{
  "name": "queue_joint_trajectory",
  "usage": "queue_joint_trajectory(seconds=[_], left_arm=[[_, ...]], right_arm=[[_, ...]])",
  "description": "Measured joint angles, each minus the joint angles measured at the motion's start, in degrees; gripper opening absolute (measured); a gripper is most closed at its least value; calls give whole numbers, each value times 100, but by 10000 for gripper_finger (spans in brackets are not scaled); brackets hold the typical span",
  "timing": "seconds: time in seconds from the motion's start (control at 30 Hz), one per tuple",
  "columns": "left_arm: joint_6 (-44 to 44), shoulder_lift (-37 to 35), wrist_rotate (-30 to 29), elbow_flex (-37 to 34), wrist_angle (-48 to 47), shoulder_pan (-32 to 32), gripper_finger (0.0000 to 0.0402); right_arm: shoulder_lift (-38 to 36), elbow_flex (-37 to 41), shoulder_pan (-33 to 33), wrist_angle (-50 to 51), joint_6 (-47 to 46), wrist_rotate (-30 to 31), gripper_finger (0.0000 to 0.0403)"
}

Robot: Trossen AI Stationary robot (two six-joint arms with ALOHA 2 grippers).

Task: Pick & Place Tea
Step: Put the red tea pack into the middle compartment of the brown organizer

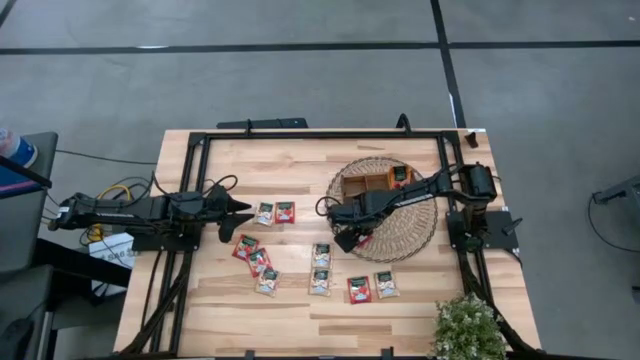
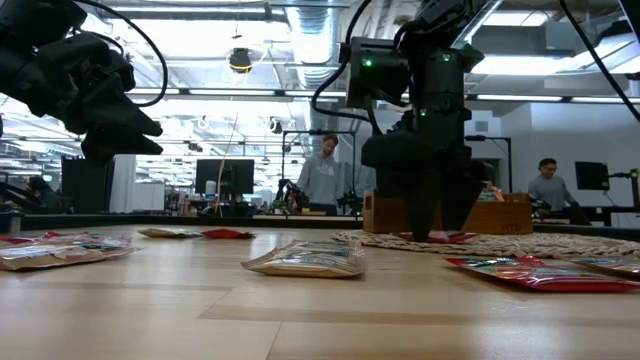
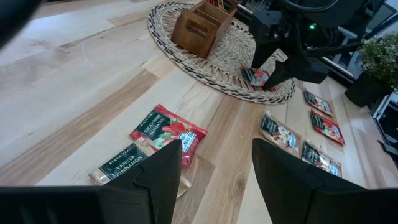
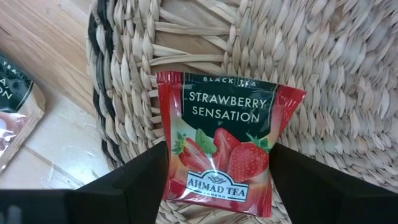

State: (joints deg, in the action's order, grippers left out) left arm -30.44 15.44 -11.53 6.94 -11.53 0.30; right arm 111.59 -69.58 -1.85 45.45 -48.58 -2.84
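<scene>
Right, R gripper (image 1: pixel 352 238) is down at the near-left edge of the wicker mat (image 1: pixel 415 235), fingers (image 4: pixel 134 177) either side of a red strawberry sachet (image 4: pixel 221 152) lying flat on the weave. Fingers flank it closely, but can't tell if they're actually pinching it or just bracketing it. In the low view that gripper's tips sit right at mat level, red packet showing under them.

L gripper (image 1: pixel 243 206) hangs above the table (image 1: pixel 300 160) on the left side, jaws parted, nothing between them. In its wrist view a red sachet (image 3: pixel 169 132) and a vanilla one (image 3: pixel 121 165) lie side by side on the wood just ahead of its fingers (image 3: pixel 158 177).

Rest of the tea: scattered flat on the table. A pair (image 1: pixel 275 212) near the L gripper, a cluster of three (image 1: pixel 256 262) nearer the front edge, two pale ones (image 1: pixel 320 268) mid-table, another pair (image 1: pixel 372 287) front-right, red beside pale.

Wooden tray (image 1: pixel 378 180) sits on the far part of the mat, one sachet (image 1: pixel 399 175) in its right compartment. Small potted plant (image 1: pixel 467 328) at the front-right corner. Two people (image 2: pixel 322 175) at desks in the room behind.
</scene>
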Motion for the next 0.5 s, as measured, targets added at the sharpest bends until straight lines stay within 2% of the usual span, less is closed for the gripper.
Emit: queue_joint_trajectory(seconds=[0.2,0.5], left_arm=[[2,-1,0,0,0,2,188],[11,0,0,0,0,0,188]], right_arm=[[2,0,0,50,2,5,230],[39,-261,4,149,59,47,145]])
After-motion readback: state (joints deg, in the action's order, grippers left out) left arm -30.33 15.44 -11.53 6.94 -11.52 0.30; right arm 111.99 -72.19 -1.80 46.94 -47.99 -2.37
